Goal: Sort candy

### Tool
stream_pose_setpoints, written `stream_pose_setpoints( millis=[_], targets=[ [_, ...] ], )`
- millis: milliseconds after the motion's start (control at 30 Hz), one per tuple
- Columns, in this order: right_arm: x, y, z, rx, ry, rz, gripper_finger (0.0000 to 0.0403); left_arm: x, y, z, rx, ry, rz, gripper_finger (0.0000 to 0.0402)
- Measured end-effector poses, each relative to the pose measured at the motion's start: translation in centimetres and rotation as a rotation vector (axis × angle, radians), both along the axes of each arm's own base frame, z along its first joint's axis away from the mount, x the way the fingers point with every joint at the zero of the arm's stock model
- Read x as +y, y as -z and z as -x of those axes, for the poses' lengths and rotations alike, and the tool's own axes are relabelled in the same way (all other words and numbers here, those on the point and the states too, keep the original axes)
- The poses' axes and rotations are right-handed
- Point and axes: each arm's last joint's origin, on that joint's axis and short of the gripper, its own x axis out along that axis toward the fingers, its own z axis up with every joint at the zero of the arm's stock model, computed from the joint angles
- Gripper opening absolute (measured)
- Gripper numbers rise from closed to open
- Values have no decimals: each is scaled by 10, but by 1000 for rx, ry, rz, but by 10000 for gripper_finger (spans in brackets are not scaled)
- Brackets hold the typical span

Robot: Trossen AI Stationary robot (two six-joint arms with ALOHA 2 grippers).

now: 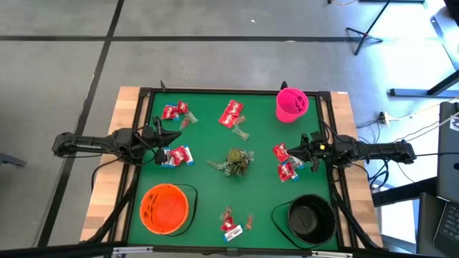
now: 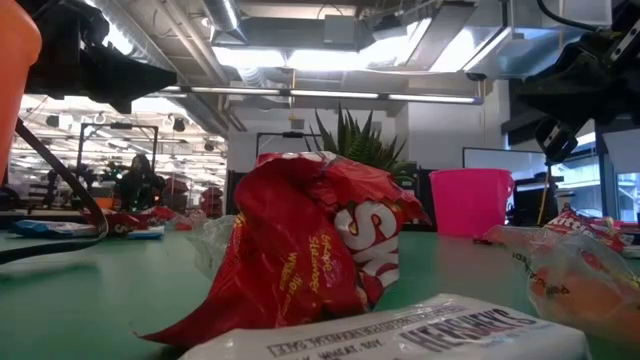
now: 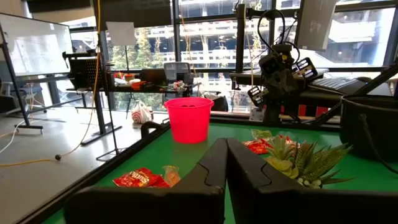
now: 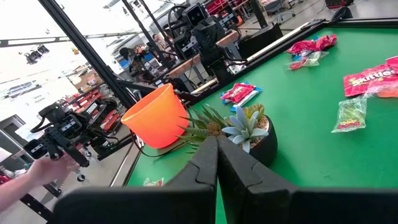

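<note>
Green desk (image 1: pixel 208 193), framed in black, with bare wood at either side. Two dark arms parked at mid-height on opposite edges, both clear of the sweets.

Three bowls: orange bowl (image 1: pixel 164 208) at the near left corner, black bowl (image 1: pixel 311 218) at the near right, pink bowl (image 1: pixel 291 104) at the far right. All apparently without sweets inside, though the black one too dark to judge.

Small potted plant (image 1: pixel 234 162) at the centre, no part of the sort.

Left gripper (image 1: pixel 159 136) just inside the left edge, fingers (image 3: pixel 205 171) pressed together, holding nothing. Right gripper (image 1: pixel 305 145) just inside the right edge, fingers (image 4: pixel 208 163) likewise together and holding nothing.

Candy (image 1: pixel 231 115) scattered in five loose clusters: red packets far left, red packets with a clear-wrapped piece far centre, red and white-and-blue packets just beside the left gripper, red packets just beside the right gripper, and a mixed few at the near edge between the orange and black bowls.

Judged as the very start: nothing sorted, no pick begun. Next move likely to call for parting one pair of fingers, lowering over the nearest packet, closing on its crinkled wrapper, then carrying it to a chosen bowl. Thin, slippery wrappers lying flat: a low, square approach needed.
</note>
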Motion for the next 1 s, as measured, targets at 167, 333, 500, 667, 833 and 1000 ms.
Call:
stream_pose_setpoints(
  millis=[167, 333, 500, 667, 833, 1000],
  targets=[
    [0, 0, 0, -1, 0, 0, 7, 0, 0, 0, -7, 1, 9, 0],
    [0, 0, 0, 0, 0, 0, 7, 0, -25, 6, -340, 57, 228, 0],
    [0, 0, 0, 0, 0, 0, 7, -2, -58, 20, -608, 158, 142, 0],
    [0, 0, 0, 0, 0, 0, 7, -6, -83, 25, -552, 244, -29, 0],
    [0, 0, 0, 0, 0, 0, 7, -6, -102, 22, -317, 223, -1, 0],
    [0, 0, 0, -1, 0, 0, 7, -5, -118, 7, -156, 190, 84, 0]
  ],
)
